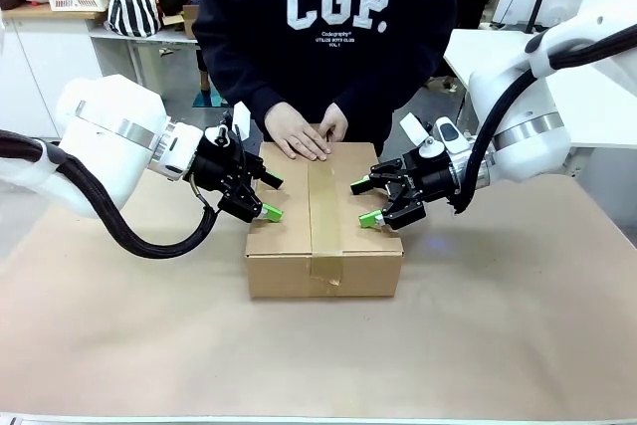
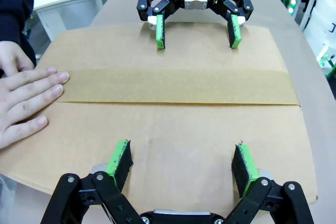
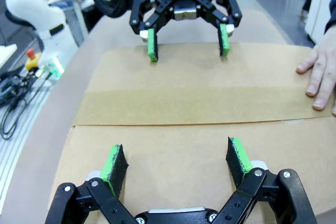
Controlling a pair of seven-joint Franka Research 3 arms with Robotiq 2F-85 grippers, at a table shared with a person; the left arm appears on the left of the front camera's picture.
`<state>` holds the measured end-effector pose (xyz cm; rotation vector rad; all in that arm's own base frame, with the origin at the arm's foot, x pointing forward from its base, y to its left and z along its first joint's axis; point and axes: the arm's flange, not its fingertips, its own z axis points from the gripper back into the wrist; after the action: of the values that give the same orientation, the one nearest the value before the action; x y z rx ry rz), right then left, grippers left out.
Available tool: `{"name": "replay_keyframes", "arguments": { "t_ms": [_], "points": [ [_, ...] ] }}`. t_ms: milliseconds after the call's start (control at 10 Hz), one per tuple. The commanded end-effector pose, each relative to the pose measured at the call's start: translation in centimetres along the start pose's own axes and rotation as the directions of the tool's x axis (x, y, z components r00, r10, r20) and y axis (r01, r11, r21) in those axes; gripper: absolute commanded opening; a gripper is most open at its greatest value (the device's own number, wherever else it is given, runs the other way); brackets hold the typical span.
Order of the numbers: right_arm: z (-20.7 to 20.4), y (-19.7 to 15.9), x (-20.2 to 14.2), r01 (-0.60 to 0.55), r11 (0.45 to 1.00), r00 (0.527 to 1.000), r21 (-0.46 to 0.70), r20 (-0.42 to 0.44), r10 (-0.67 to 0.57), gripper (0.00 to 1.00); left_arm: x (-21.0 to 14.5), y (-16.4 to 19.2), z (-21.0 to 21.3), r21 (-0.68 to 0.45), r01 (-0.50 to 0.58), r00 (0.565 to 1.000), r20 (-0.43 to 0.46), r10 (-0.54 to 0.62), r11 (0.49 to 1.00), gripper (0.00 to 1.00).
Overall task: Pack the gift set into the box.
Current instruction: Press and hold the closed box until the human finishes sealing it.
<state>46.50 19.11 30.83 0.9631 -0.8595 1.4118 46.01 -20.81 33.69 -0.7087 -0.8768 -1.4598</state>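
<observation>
Cardboard box [image 1: 324, 221] taped shut, person's hands [image 1: 302, 132] on top

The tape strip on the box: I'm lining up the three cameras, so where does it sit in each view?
Front view: the tape strip runs down the middle of the box top, from the person's hands over the near edge.
Left wrist view: a horizontal band across the middle.
Right wrist view: a horizontal band across the middle.
Shared landmark: the hands pressing the box's far end.
</observation>
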Motion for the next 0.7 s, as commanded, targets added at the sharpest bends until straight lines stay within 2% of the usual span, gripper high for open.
{"name": "replay_keyframes", "arguments": {
  "t_ms": [0,600],
  "points": [
    [0.06,0.13,-0.03,-0.005,1.0,1.0,-0.01,-0.008,0.005,1.0,-0.16,-0.1,-0.05,-0.002,0.01,1.0,0.0,-0.01,1.0,1.0],
    [0.06,0.13,-0.03,-0.005,1.0,1.0,-0.01,-0.008,0.005,1.0,-0.16,-0.1,-0.05,-0.002,0.01,1.0,0.0,-0.01,1.0,1.0]
  ]
}}
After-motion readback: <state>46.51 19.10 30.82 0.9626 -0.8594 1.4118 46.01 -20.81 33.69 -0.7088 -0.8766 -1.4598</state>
